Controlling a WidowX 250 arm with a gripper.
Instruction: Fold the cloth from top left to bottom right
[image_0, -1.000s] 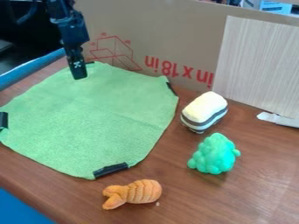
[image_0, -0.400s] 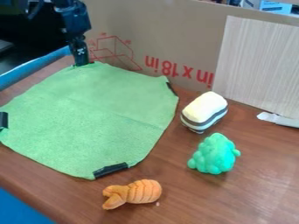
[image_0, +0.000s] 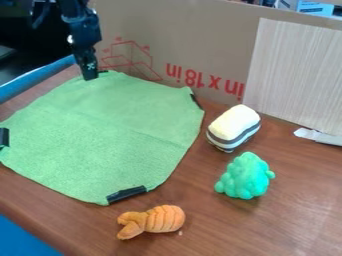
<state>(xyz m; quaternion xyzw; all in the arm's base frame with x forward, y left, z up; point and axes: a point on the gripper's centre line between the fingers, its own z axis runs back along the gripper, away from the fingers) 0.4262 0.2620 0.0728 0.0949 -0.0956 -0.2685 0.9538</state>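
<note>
Well, gripper (image_0: 89, 78): at the green cloth's 12 o'clock edge; we cannot tell whether it is clenched or released.
Green cloth (image_0: 107, 135): we see it spread unfolded on the wooden table (image_0: 227, 225), black-taped corners at 12, 2, 5 and 9 o'clock.
Striped plush toy (image_0: 234, 125): 3 o'clock from the cloth.
Orange plush toy (image_0: 160, 219): 5 o'clock.

One green cloth (image_0: 100, 135) lies at the left, with four black strips (image_0: 125, 195) along its edge. Three small toys (image_0: 245, 176) sit right of centre and lower down. One gripper (image_0: 89, 76) is upper left, one pale panel (image_0: 294, 77) upper right.
</note>
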